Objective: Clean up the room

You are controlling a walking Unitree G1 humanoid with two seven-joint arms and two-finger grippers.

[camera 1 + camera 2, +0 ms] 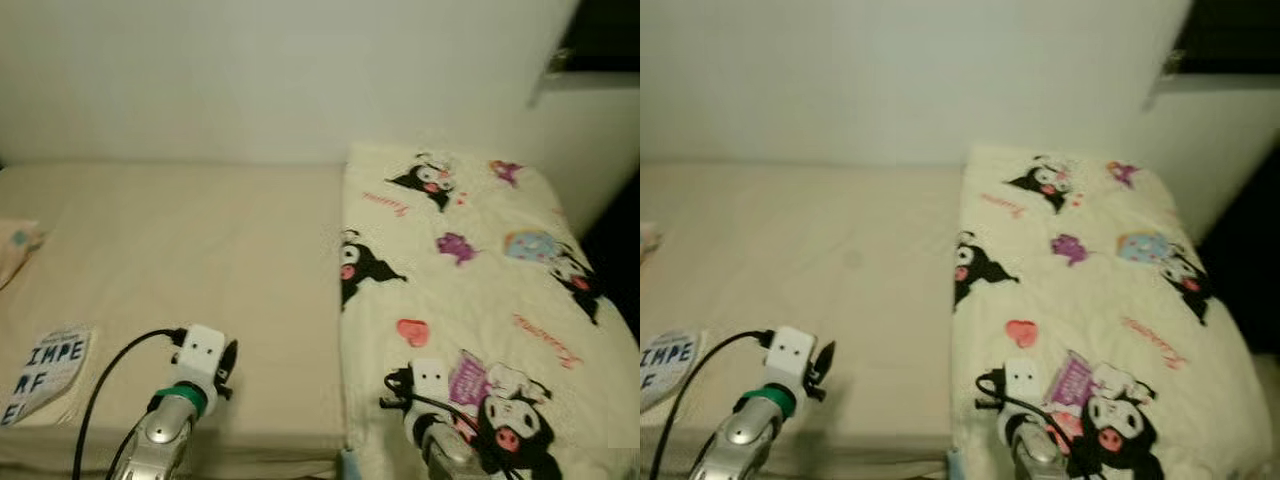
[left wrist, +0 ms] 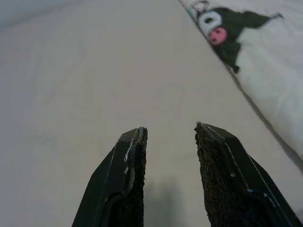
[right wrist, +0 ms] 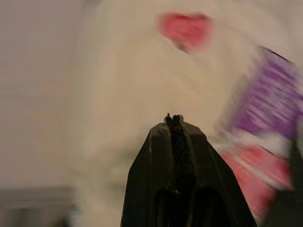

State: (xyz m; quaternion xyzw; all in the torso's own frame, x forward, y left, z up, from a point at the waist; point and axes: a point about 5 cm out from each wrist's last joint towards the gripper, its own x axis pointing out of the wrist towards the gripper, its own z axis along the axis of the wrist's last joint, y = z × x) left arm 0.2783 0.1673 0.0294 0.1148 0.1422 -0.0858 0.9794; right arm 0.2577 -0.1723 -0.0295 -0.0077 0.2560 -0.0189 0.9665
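1. While the left hand [image 2: 170,137] hangs over the bare beige sheet of the bed [image 1: 200,260] with its two black fingers [image 2: 128,179] parted and nothing between them, the right hand [image 3: 174,124] hovers over the near end of the cartoon-print quilt [image 1: 470,290], its fingers pressed together on nothing.
2. That quilt lies folded along the right half of the bed, its long edge running down the middle; any tidying likely starts there.
3. With the right hand closed, a reach for the fabric could just push the top layer and rumple the fold rather than catch it.
4. Gripping only one layer near the edge could drag the quilt open and off the bed's near side.
5. A printed item [image 1: 45,370] lies at the near left corner and a small pillow-like thing [image 1: 15,245] at the left edge; a sideways sweep of the left arm could knock either off.
6. Blur in the right wrist view suggests motion, so aim may be poor.
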